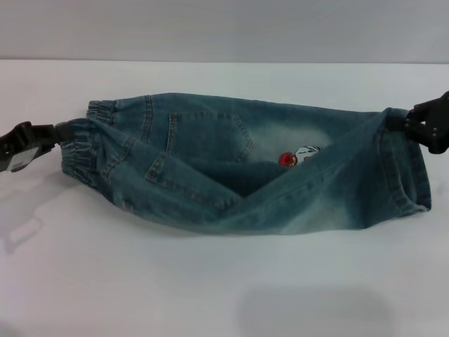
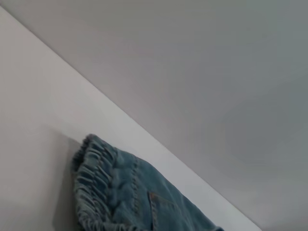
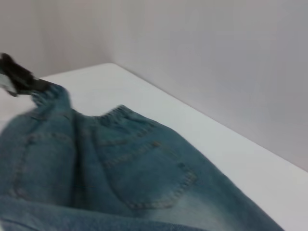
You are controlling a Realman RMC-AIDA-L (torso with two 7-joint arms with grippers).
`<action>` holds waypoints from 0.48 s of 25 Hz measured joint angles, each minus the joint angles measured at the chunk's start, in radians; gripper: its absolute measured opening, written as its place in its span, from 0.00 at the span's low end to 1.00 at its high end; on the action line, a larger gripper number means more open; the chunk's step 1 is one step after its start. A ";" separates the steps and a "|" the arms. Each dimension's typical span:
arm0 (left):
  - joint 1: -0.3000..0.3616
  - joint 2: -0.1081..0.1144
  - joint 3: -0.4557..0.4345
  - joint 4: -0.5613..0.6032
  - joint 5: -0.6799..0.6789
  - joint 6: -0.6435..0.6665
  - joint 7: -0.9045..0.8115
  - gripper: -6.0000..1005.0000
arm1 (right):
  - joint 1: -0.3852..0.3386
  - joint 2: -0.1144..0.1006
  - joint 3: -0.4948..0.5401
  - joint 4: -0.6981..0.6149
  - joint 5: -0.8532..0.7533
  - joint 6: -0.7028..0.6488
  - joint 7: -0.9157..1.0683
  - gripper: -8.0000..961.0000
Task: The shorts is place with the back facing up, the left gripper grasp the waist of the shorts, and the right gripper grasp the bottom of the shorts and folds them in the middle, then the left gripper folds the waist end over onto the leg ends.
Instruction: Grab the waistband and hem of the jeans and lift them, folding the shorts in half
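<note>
Surface: white table (image 1: 210, 295).
Garment: blue-green washed denim shorts (image 1: 245, 165), half-folded lengthwise.
Left gripper (image 1: 59, 133): black claw clamping gathered waistband (image 1: 84, 137).
Right gripper (image 1: 407, 125): black blocky claw pinching leg hem (image 1: 403, 168).

Head cam looked forward and down from the near side, covering the whole desk (image 1: 210, 295) and the far wall. Left wrist cam sat close at the left, tilted up, catching only the gathered waist (image 2: 94, 183) plus wall. Right wrist cam sat close at the right, looking left along the shorts (image 3: 134, 173). All three shared the waist end and back pockets.
</note>
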 joint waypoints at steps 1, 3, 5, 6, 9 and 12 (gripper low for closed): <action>-0.002 -0.002 0.000 0.000 -0.002 -0.014 0.000 0.06 | 0.000 0.001 0.002 0.014 0.000 0.018 -0.003 0.01; -0.006 -0.004 0.003 0.000 -0.005 -0.039 0.000 0.06 | 0.000 0.001 0.016 0.049 0.005 0.058 -0.005 0.01; -0.012 -0.006 0.007 0.000 -0.005 -0.070 0.000 0.06 | -0.001 0.001 0.029 0.061 0.018 0.071 -0.006 0.01; -0.014 -0.006 0.007 0.000 -0.006 -0.078 0.001 0.06 | -0.004 0.001 0.034 0.063 0.029 0.074 -0.006 0.01; -0.019 -0.007 0.004 0.000 -0.010 -0.117 0.001 0.06 | -0.017 0.001 0.048 0.064 0.065 0.084 -0.006 0.01; -0.023 -0.007 0.005 0.002 -0.024 -0.143 0.001 0.06 | -0.028 0.001 0.063 0.068 0.090 0.108 -0.006 0.01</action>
